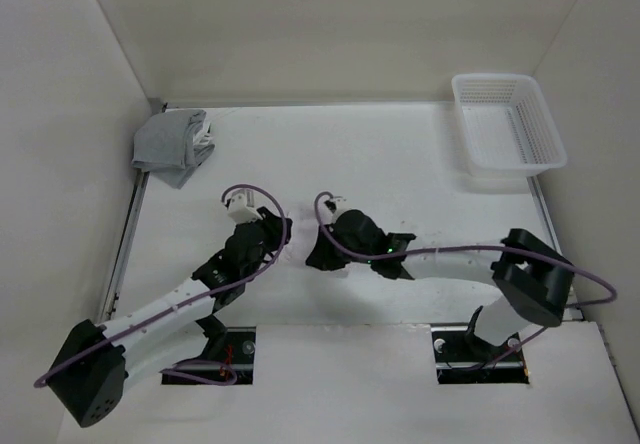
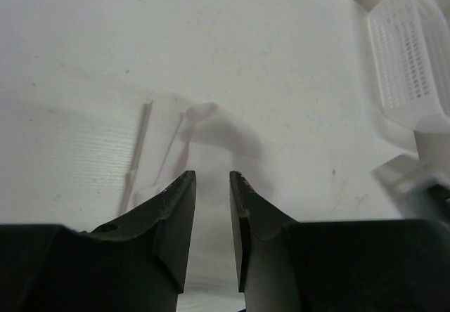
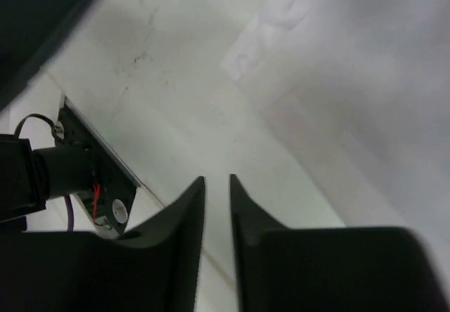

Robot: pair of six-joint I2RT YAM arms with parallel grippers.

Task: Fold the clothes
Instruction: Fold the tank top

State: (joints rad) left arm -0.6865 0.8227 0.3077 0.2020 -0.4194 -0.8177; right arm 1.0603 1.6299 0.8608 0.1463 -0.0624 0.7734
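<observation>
The clothes (image 2: 74,159), a thin white ribbed garment, lie flat on the white table (image 1: 400,164). Their narrow straps (image 2: 139,143) show in the left wrist view. A shaded band of the fabric (image 2: 211,133) runs from a rounded end down toward my left gripper (image 2: 211,175), whose jaws stand apart just above it. From above the garment barely shows against the table. There my left gripper (image 1: 278,232) and right gripper (image 1: 322,256) sit close together at mid-table. Blurred pale fabric (image 3: 365,94) fills the upper right of the right wrist view. The right gripper (image 3: 216,178) shows a narrow gap with bare table in it.
A grey cloth bundle (image 1: 175,144) lies in the far left corner. A white plastic basket (image 1: 508,122) stands at the far right and shows in the left wrist view as the basket (image 2: 415,52). White walls enclose the table. The left arm's base mount (image 3: 88,178) sits at the near edge.
</observation>
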